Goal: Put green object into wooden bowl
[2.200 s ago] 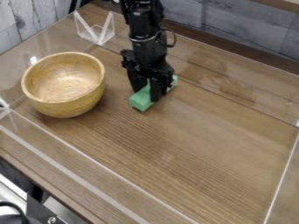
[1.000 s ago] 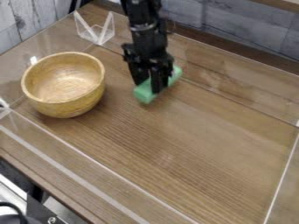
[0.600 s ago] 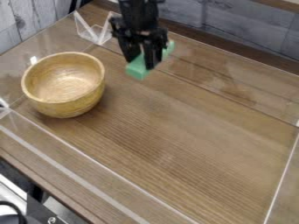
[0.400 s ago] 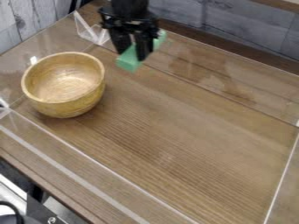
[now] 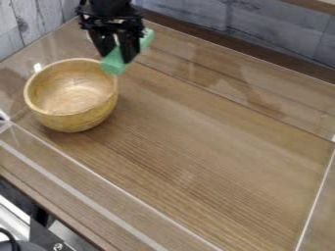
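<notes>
gripper: black, points straight down from the top left of the frame; upper arm cut off by the top edge.
jaws: clamped on the block, one finger on each side of it.
fingers: dark, upright, reach down over the block's upper half.
block: bright green bar, held tilted, lower end down toward the bowl, upper end up to the right; clear of the table.
block position: in the air just beside the bowl's far right rim, partly overlapping the rim line in this view; whether it is over the hollow or just outside cannot be told.
bowl: round, pale wood, thick wall, grain visible; sits upright on the table at the left; hollow shows only wood.
bowl to gripper: near, bowl lower and to the left of the fingertips; no contact visible.
table: brown wood grain top, glossy patches toward the far side.
guard: clear plastic wall along the near and left table edges; another panel at the right edge.
stand: small clear angled piece at the far left, behind the gripper, partly hidden.
wall: grey planks behind the table.
task state: block not in the bowl.
</notes>
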Robot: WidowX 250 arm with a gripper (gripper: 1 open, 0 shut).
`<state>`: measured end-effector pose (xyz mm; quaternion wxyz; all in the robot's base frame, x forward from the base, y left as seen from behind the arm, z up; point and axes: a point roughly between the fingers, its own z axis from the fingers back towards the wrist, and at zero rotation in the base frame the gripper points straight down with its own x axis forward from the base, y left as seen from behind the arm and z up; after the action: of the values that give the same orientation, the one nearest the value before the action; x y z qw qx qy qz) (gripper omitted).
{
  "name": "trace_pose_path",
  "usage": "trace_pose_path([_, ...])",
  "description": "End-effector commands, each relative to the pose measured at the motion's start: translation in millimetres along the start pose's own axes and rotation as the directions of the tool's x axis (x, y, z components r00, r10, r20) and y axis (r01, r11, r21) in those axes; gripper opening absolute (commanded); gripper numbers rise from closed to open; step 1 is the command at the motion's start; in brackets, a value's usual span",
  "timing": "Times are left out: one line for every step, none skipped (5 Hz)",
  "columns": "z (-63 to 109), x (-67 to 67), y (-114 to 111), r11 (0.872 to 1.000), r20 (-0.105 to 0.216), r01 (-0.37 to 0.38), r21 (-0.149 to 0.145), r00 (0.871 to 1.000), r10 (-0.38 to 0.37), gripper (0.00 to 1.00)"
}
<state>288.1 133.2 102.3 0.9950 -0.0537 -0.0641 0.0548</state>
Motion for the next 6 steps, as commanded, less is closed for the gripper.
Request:
trace_pose_path([33.4, -6.1, 2.7, 0.999, 0.088, -0.010, 0.046, 0.996, 0.006, 0.00])
trace_pose_path([36.1, -21.2, 4.7, 0.998, 0.088, -0.046, 0.053, 0.995, 0.041, 0.00])
trace_pose_path([33.5, -21.1, 14.4, 0.999, 0.075, 0.005, 0.051, 0.997, -0.009, 0.00])
trace_pose_path([25.5, -20.8, 26.4, 0.997, 0.054, 0.053, 0.051, 0.997, -0.056, 0.00])
trace_pose_path([15.9, -25.3, 27.7, 0.998, 0.043, -0.013, 0.059, 0.999, 0.011, 0.00])
trace_pose_path([5.1, -28.2, 28.0, 0.995, 0.033, -0.074, 0.067, 0.997, 0.072, 0.00])
